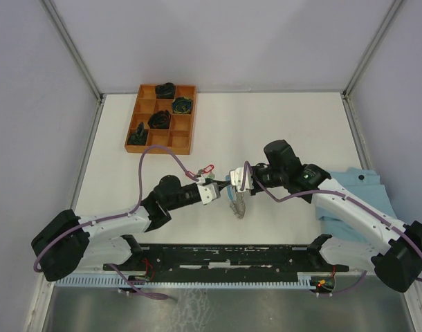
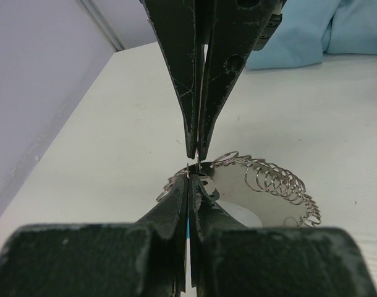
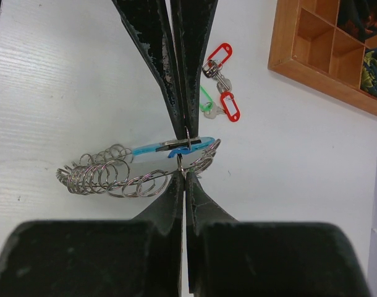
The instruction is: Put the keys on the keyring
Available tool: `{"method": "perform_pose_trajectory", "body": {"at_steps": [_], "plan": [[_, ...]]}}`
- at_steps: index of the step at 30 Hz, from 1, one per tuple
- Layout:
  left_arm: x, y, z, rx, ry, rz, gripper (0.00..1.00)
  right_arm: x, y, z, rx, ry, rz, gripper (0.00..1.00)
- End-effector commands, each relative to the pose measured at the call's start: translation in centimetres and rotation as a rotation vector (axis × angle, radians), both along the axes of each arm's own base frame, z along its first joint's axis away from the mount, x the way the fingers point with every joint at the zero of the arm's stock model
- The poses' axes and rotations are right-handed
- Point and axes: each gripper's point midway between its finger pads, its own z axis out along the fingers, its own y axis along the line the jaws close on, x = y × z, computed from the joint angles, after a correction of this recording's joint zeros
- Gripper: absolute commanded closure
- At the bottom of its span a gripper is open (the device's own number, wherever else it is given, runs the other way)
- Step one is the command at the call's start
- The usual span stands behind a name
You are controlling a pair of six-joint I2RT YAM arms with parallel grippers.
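Observation:
The keyring (image 1: 239, 206), a floppy chain of silver rings (image 3: 108, 176) with a light-blue sleeve (image 3: 148, 149), hangs well above the table between both grippers. My left gripper (image 1: 212, 192) is shut on a thin silver piece of it, its tips (image 2: 190, 172) pinched together. Facing it tip to tip, my right gripper (image 1: 236, 181) is shut on a small ring of the chain (image 3: 184, 174). The keys (image 3: 228, 105), with two red tags and a green one, lie loose on the table just beyond the grippers, also seen from above (image 1: 205, 168).
A wooden compartment tray (image 1: 159, 149) holding dark objects stands at the back left. A light-blue cloth (image 1: 363, 183) lies at the right edge under the right arm. Purple cables loop over both arms.

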Motion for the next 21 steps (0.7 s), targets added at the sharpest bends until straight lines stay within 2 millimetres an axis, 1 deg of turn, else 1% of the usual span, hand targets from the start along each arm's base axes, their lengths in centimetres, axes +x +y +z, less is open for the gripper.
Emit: {"method": "perform_pose_trajectory", "body": {"at_steps": [1,11,21], "plan": [[0.10,-0.40,1.73,-0.037,-0.031,-0.006,0.97,0.54,0.98,4.00,0.087,-0.083,0.011,0.99],[-0.36,-0.64,0.95,-0.018,-0.005,-0.035,0.97,0.97,0.75,3.99,0.079,-0.098,-0.012,0.99],[-0.24,-0.96,1.27,-0.024,-0.005,-0.039,0.97,0.75,0.88,4.02,0.089,-0.091,-0.003,0.99]]}}
